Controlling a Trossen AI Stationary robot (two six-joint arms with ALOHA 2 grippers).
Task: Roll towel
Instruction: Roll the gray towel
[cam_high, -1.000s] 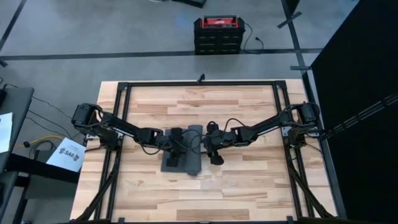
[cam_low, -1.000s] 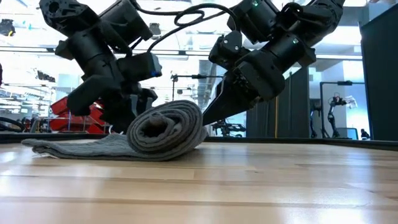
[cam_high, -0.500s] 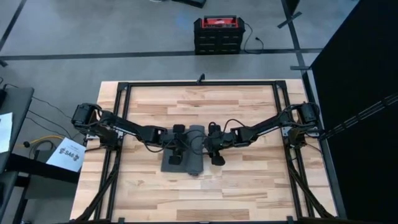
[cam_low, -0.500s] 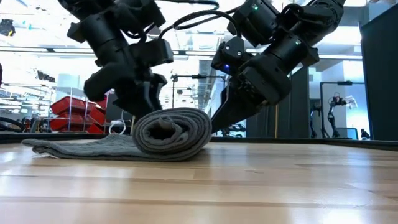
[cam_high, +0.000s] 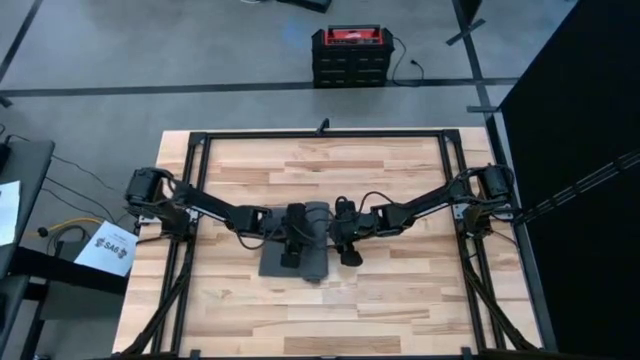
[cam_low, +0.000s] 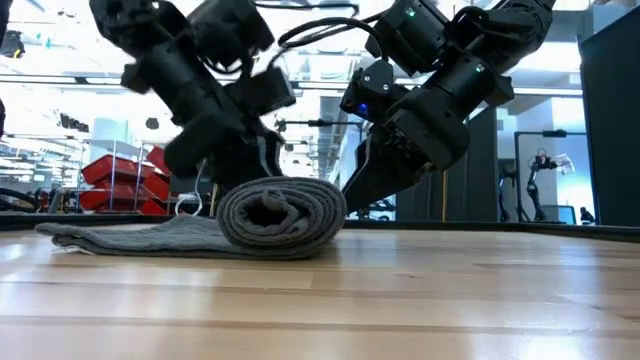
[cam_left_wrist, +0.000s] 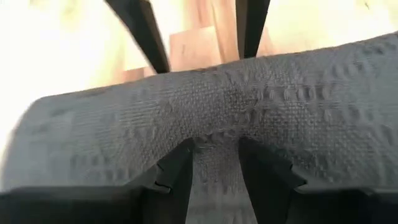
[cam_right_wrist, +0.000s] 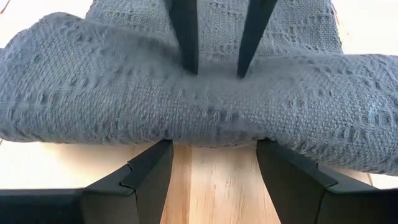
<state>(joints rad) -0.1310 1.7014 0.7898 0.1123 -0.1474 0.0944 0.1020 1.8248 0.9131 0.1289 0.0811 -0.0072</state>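
Towel (cam_low: 280, 212) being rolled, frame centre. Left gripper (cam_left_wrist: 214, 163) narrow, right gripper (cam_right_wrist: 211, 163) wide, both being pressed against roll; even pushing advised.

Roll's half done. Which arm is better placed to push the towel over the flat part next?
Right, likely. The left gripper sits on top of the towel roll, fingers open, with the flat tail on its side. The right gripper is beside the roll, open.

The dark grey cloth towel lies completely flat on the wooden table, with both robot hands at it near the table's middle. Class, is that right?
Not quite. The dark grey cloth towel is not completely flat: the low view shows part of it wound into a thick roll, with a flat tail trailing on the wooden table. The rest holds: the left hand and right hand are both at it.
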